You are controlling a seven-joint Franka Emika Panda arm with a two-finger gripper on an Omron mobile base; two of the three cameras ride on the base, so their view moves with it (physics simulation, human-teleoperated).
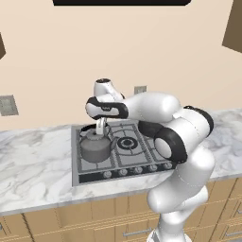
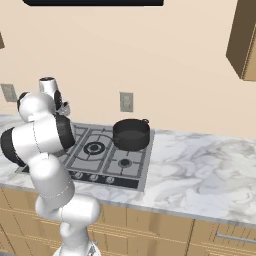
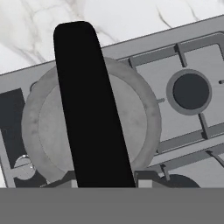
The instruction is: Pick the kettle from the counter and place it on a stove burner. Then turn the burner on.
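The grey kettle (image 1: pixel 96 148) sits over the left side of the steel cooktop (image 1: pixel 90 172); whether it rests on the grate or hangs just above it I cannot tell. My gripper (image 1: pixel 100 128) comes straight down onto the top of its black arched handle (image 3: pixel 87 105). In the hand view the handle runs up between my two fingertips (image 3: pixel 148 178), and the gripper (image 3: pixel 109 181) is shut on it, above the kettle's round body (image 3: pixel 140 113). A small round black stove burner (image 3: pixel 190 91) lies beside the kettle under the grate. The marbled counter (image 1: pixel 33 165) stretches to the left.
A black round pot (image 2: pixel 131 134) stands on the cooktop's back right burner. The large double-ring burner (image 1: pixel 126 143) lies in the middle. A row of knobs (image 1: pixel 137 170) runs along the cooktop's front edge. A wall outlet (image 2: pixel 126 101) is behind the stove.
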